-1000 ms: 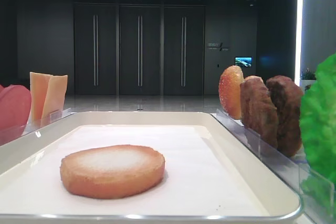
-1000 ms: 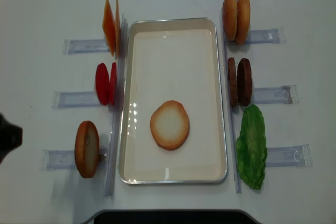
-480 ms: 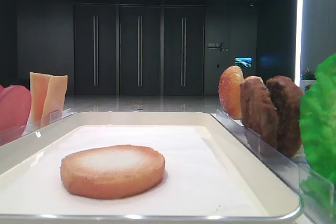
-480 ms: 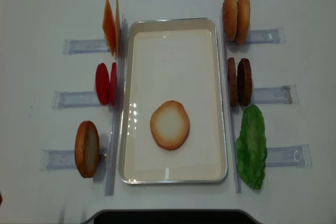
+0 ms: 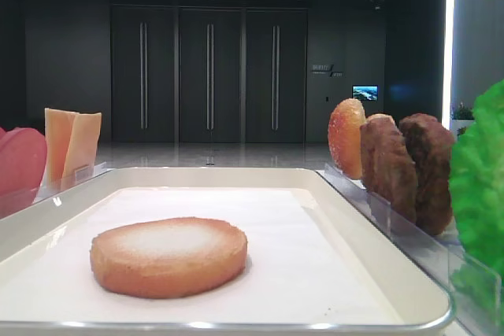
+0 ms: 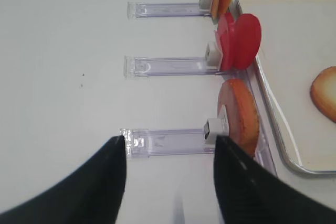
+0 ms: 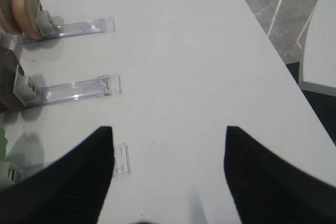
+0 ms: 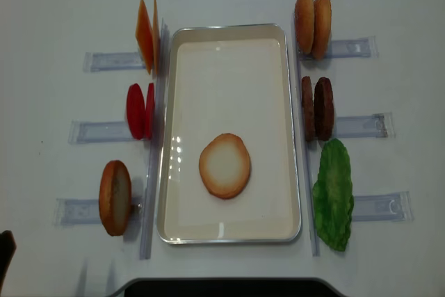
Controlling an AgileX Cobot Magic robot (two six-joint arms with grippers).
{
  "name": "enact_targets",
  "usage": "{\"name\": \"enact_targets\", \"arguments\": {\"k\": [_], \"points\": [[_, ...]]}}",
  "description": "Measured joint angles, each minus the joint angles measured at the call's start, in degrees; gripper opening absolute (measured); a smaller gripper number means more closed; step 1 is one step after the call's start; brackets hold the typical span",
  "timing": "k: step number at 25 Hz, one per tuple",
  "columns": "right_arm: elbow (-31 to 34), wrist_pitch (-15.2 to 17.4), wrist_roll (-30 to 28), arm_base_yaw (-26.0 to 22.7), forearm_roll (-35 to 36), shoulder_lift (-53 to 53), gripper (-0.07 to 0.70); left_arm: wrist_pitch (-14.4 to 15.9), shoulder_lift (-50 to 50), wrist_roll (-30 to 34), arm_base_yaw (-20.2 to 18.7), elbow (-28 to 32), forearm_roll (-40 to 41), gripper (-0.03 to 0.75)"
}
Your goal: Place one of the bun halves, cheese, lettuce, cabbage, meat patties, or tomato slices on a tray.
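Note:
A bun half (image 8: 224, 165) lies pale face up on the cream tray (image 8: 229, 31). Another bun half (image 6: 240, 115) stands upright in the near-left rack. My left gripper (image 6: 169, 139) hovers open and empty over that rack's outer end, left of this bun. Tomato slices (image 8: 139, 110) and cheese (image 8: 146, 35) stand in the left racks. More bun halves (image 8: 312, 23), meat patties (image 8: 317, 108) and lettuce (image 8: 334, 193) line the right side. My right gripper (image 7: 168, 128) is open and empty over bare table, right of the racks. No cabbage is in view.
Clear plastic racks (image 8: 90, 131) stick out from both long sides of the tray across the white table (image 8: 55, 19). The table's right edge (image 7: 262, 30) drops to a grey floor. A dark strip (image 8: 222, 287) runs along the near table edge.
In the overhead view the dark part of my left arm has slid from the left edge down to the bottom-left corner. The food and tray have not moved.

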Motion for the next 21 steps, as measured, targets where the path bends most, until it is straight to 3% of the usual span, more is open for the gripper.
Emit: {"name": "enact_targets", "arguments": {"k": [21], "points": [[0.0,0.0,0.0,0.0,0.0,0.0,0.434,-0.5,0.0,0.2,0.0,0.2,0.0,0.408]]}}
